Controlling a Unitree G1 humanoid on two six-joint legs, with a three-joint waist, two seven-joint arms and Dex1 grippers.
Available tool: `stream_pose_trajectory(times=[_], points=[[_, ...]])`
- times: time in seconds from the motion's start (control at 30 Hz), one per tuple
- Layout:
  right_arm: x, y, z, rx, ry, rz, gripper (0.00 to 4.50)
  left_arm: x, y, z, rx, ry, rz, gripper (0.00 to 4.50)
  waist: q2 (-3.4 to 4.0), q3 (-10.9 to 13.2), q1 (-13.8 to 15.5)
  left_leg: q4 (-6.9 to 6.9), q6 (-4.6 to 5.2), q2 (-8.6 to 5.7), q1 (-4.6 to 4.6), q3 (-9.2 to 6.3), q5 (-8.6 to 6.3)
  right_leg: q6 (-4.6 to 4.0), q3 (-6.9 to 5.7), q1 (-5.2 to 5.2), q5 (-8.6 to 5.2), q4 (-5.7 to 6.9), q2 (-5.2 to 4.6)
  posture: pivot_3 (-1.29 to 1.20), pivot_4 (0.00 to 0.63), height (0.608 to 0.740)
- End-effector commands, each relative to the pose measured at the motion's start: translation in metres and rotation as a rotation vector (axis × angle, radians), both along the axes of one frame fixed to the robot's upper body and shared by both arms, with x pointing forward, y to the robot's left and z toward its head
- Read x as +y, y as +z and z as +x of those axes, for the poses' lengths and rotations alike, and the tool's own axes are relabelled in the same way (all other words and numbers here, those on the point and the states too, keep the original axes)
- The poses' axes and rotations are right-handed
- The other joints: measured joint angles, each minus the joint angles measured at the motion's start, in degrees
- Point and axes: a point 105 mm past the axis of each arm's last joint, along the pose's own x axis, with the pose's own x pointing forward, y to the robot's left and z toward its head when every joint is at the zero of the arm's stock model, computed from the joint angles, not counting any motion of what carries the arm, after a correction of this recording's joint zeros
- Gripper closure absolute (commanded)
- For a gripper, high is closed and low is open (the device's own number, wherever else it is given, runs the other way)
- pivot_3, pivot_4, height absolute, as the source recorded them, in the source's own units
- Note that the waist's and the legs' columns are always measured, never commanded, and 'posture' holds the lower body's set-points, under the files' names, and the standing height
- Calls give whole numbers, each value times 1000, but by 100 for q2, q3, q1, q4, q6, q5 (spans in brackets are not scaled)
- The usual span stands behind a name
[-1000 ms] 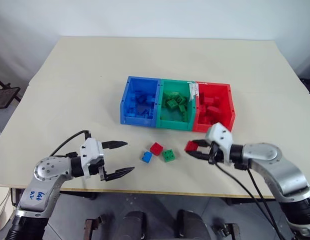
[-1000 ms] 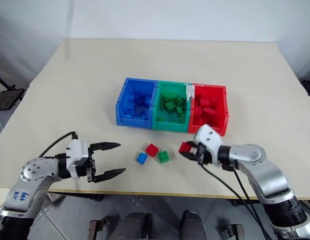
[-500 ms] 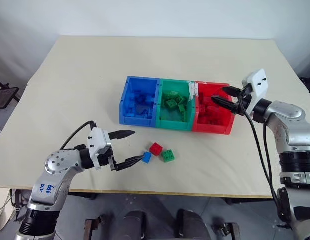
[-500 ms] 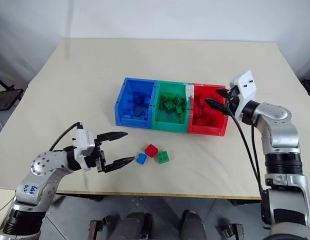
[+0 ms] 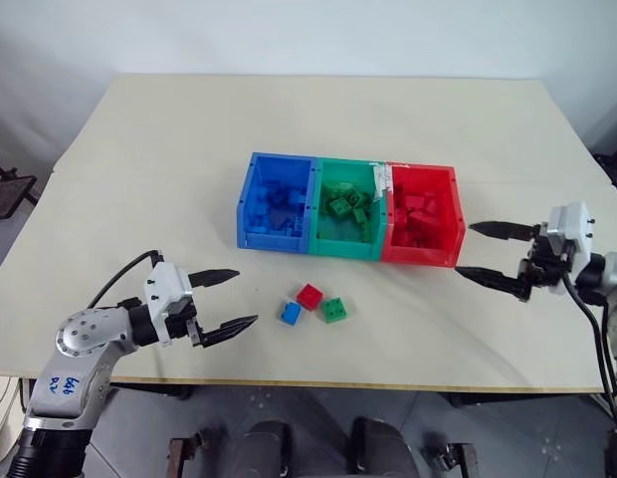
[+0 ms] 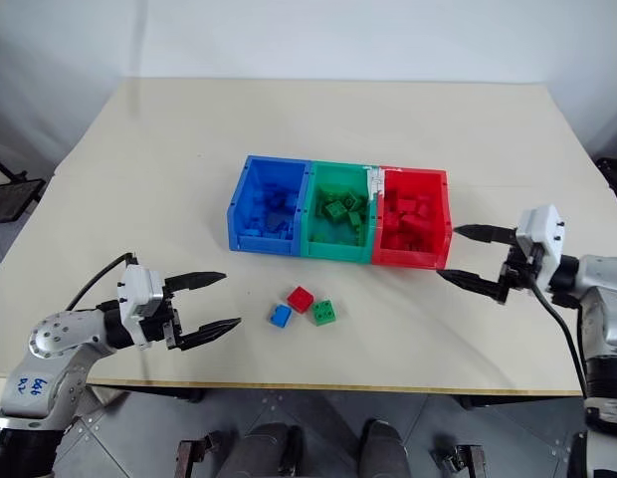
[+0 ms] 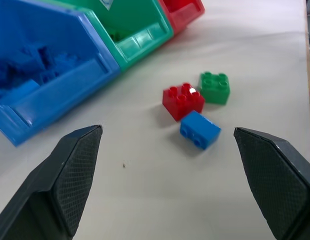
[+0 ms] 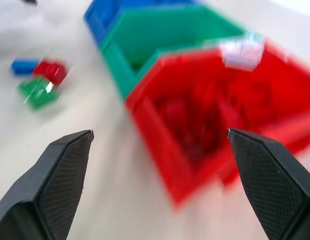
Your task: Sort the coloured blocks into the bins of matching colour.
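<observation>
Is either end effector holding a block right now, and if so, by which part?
Nothing is held. The left end effector and the right end effector are both open and empty. Three loose blocks lie on the table.

Bare test room or lab, plain cream table (image 5: pixel 189 149), blank white wall (image 5: pixel 289 30), grey floor (image 5: pixel 10 229)

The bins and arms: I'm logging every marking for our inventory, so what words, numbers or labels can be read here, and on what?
Blue handwriting on the left arm's silver casing: too small and slanted to read.
White label on the wall between the green bin and the red bin: no legible text.
Blocks and table: no markings visible.
</observation>
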Motion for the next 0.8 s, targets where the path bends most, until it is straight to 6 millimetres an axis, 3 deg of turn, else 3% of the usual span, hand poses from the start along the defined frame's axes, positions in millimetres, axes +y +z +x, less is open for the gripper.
stream_pose_trajectory(times=[0.03, 0.27, 0.47, 0.67, 0.8], points=[[2, 3, -4, -43, 49, -44, 28, 11, 8, 0, -35, 14, 8, 0, 0, 0, -37, 0, -1, 1, 4, -1, 1, 0, 0, 3, 0, 1, 0, 0, 150, 740], [74, -17, -24, 111, 344, -70, 28, 11, 14, -5, -101, 23, 17, 0, 1, 0, -45, 1, -8, 7, -1, -7, -2, -1, 1, -4, 0, 3, 1, 0, 150, 740], [133, -32, -26, 219, 428, -158, 28, 21, 8, -15, -75, 89, 16, 0, 1, 0, -46, 2, -13, 2, -5, -17, -6, -2, 0, -5, -1, -2, -5, 0, 150, 740], [161, -64, -11, 193, 423, -278, 28, 28, 1, -24, -57, 134, 16, 0, 0, 0, -2, 1, -17, -5, -15, -20, -9, -3, 2, -23, -2, 5, -6, 0, 150, 740], [181, -70, -6, 156, 446, -271, 28, 31, 1, -24, -57, 155, 13, 0, -1, -1, -20, 1, -14, -9, -22, -18, -9, -3, 2, -28, -1, 6, -7, 0, 150, 740]])
